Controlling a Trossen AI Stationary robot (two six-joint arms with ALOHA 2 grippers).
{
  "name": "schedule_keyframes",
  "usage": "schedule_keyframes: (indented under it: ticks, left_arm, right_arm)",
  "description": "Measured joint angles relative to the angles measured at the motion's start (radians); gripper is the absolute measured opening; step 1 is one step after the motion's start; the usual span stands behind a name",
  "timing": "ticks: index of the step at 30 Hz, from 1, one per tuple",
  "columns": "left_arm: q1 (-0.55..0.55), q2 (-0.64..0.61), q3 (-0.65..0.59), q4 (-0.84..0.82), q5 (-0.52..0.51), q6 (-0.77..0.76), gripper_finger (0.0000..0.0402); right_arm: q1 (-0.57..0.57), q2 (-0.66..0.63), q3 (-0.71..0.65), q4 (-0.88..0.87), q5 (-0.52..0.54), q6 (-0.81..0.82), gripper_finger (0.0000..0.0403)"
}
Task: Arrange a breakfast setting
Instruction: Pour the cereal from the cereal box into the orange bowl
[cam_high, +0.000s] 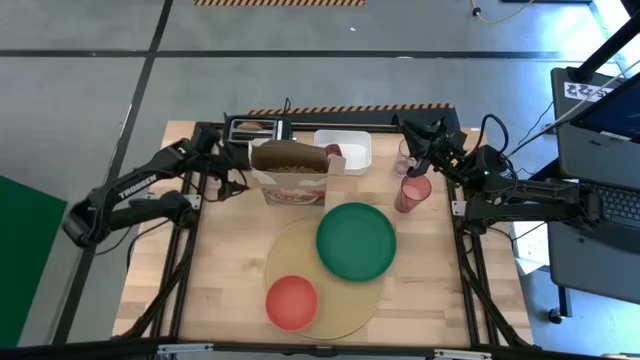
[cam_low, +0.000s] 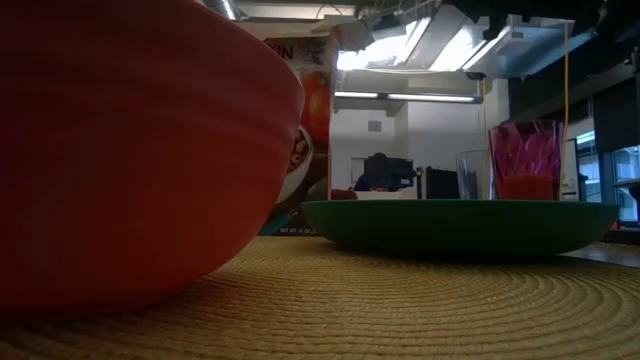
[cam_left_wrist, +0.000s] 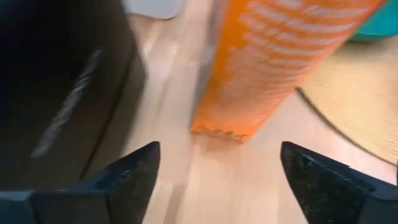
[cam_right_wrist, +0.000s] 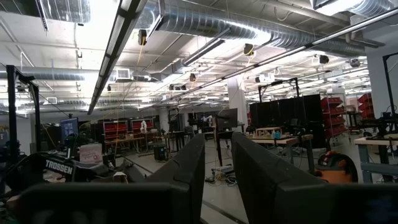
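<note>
A round tan mat (cam_high: 330, 295) lies on the table. The green plate (cam_high: 356, 240) rests on its far right part and the red bowl (cam_high: 292, 302) on its near left part. An orange cereal box (cam_high: 292, 172) stands upright on the table beyond the mat. A pink cup (cam_high: 412, 192) stands on the table right of the plate. A small red apple (cam_high: 333, 152) lies in the white tray (cam_high: 350, 140). The bagel is in the toaster. My left gripper (cam_left_wrist: 217, 168) is open and empty, just left of the box (cam_left_wrist: 273, 68). My right gripper (cam_right_wrist: 217, 165) is slightly open and empty, raised beyond the cup.
A black toaster (cam_high: 255, 128) stands at the far edge, left of the tray, close beside my left gripper (cam_high: 243, 186). A clear cup (cam_high: 405, 160) stands beyond the pink cup, near my right gripper (cam_high: 414, 145). There is bare wood on the table's left and right sides.
</note>
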Motion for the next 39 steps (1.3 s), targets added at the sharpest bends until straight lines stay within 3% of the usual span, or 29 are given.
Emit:
schedule_keyframes:
  ticks: [8,14,26,39]
  left_arm:
    - [-0.097,0.086,0.0,0.088,-0.039,-0.032,0.0397]
    - [-0.157,0.167,-0.039,0.248,-0.034,-0.137,0.0395]
    - [-0.265,0.276,-0.052,0.427,-0.048,-0.15,0.0394]
    - [-0.358,0.417,-0.053,0.63,-0.122,-0.345,0.0394]
  right_arm:
    - [0.0,0.0,0.0,0.0,-0.004,0.009,0.0085]
    - [0.0,0.0,0.0,0.0,-0.033,0.027,0.0085]
    - [0.0,0.0,0.0,0.0,-0.057,0.071,0.0085]
    - [0.0,0.0,0.0,0.001,-0.052,0.071,0.0085]
